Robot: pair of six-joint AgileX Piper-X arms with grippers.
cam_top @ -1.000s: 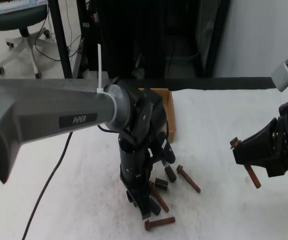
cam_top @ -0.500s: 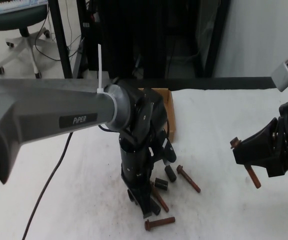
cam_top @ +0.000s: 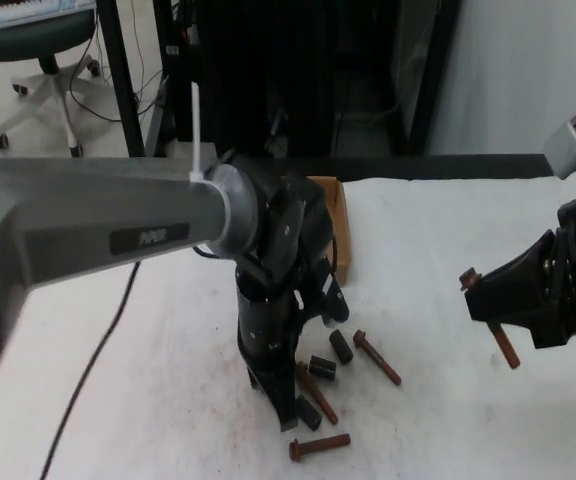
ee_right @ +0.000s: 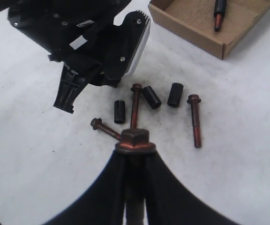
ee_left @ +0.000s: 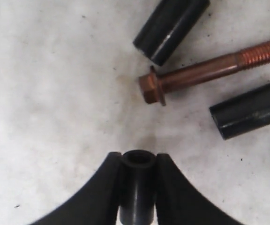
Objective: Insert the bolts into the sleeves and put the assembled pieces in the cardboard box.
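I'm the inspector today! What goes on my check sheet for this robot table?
Surface: white cloth on the bench.
Job's things: loose bolts and loose sleeves on the cloth; one assembled piece in the cardboard box.
Clutter: nothing seen.
Grippers: left gripper shut on a black sleeve; right gripper shut on a copper bolt, above the cloth.
Cables: black cable across the cloth.
Surroundings: office chair and dark frame posts behind the bench.

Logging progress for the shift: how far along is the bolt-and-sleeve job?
Done: one assembled piece lies in the cardboard box. In hand: the left gripper holds a sleeve, the right gripper a bolt, not yet joined. Left: three loose bolts and three loose sleeves on the bench.
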